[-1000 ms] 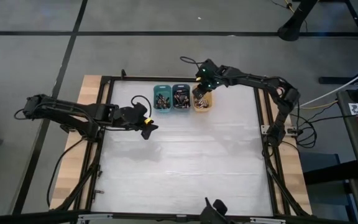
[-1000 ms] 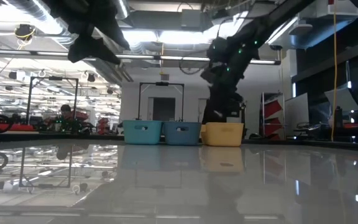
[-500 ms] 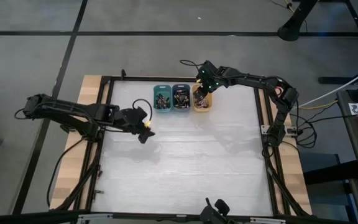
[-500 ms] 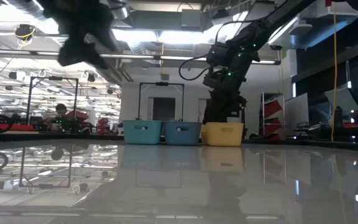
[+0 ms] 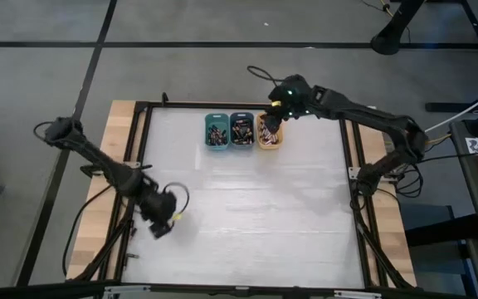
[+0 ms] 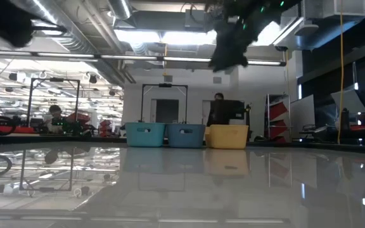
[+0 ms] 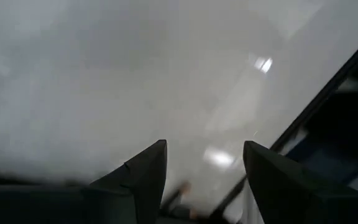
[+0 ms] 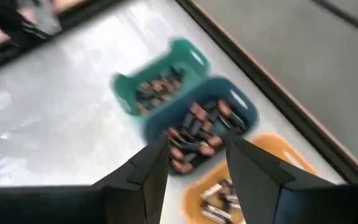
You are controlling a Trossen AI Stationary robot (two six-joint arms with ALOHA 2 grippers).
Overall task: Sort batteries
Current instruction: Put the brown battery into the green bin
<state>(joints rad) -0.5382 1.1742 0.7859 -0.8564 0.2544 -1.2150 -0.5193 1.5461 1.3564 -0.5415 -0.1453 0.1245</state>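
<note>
Three small bins stand in a row at the table's far edge: teal [image 5: 216,131], blue [image 5: 241,129] and orange [image 5: 270,134]. Each holds batteries, such as the coppery-banded ones in the blue bin [image 8: 194,127]. My right gripper [image 8: 196,146] hangs open and raised above the bins, over the orange and blue ones [image 5: 272,115], with nothing between its fingers. My left gripper [image 7: 204,149] is open over bare table near the left edge [image 5: 163,226], pointing steeply down, also with nothing between its fingers.
A dark frame rail [image 5: 143,166] runs around the white tabletop, close beside my left gripper [image 7: 328,99]. The wide middle and near part of the table [image 5: 256,216] lies between the arms. The low view shows the room beyond the bins, with a person [image 6: 54,114] far off.
My left gripper has swung from beside the teal bin toward the table's near left corner, sinking and tipping steeply downward. My right gripper has risen from the orange bin, well above the row of bins. The bins have stayed in place.
</note>
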